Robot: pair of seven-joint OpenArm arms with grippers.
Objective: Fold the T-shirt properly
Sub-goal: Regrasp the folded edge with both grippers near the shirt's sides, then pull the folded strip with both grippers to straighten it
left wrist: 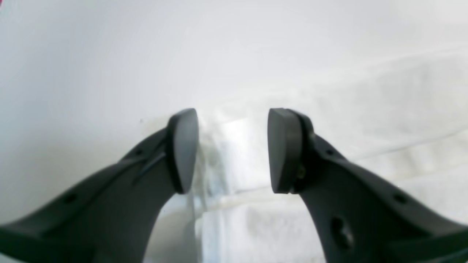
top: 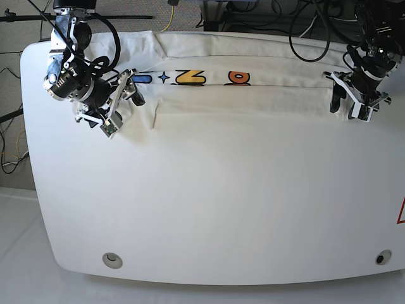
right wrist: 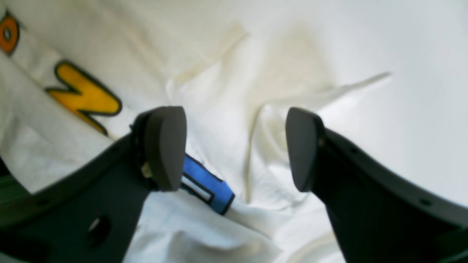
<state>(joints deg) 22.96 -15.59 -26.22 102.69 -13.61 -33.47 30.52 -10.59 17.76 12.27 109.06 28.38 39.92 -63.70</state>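
White printed cotton T-shirt [top: 240, 95] lies folded along the table's [top: 202, 209] far edge. Left gripper [left wrist: 233, 149] and right gripper [right wrist: 236, 148] jaws apart, holding nothing. Retreat straight up to avoid snagging the hem.

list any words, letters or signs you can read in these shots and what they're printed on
No whole word can be read.
"N": yellow letter on the T-shirt, seen from above and from the right wrist.
"O": orange letter on the same strip of print, further along.
Blue letter parts and a blue star beside the "N": cut off by the fold, unreadable.
Red mark at the table's edge: cropped, unreadable.
Left wrist view: no text.
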